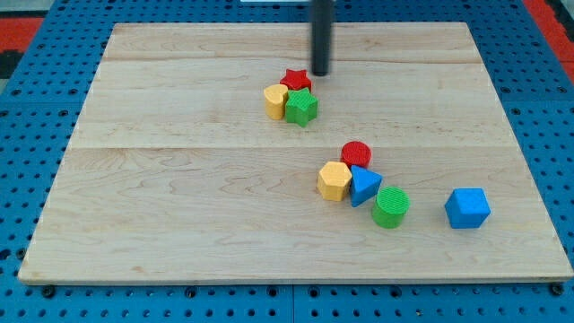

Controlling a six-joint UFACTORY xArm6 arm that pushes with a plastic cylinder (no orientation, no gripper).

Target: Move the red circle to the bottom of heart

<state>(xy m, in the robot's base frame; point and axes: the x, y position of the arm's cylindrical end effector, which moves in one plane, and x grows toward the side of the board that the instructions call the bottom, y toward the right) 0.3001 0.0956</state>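
Note:
The red circle (356, 153) lies right of the board's middle, touching a yellow hexagon (334, 180) and a blue triangle (363, 185) just below it. The yellow heart (276, 100) lies further up and to the left, pressed against a red star (296, 80) and a green star (301, 107). My tip (320, 74) is moving over the board just right of the red star, well above the red circle and touching neither.
A green circle (391, 207) lies below and right of the blue triangle. A blue block (467, 208), roughly a cube, sits alone at the lower right. The wooden board (161, 206) lies on a blue pegboard.

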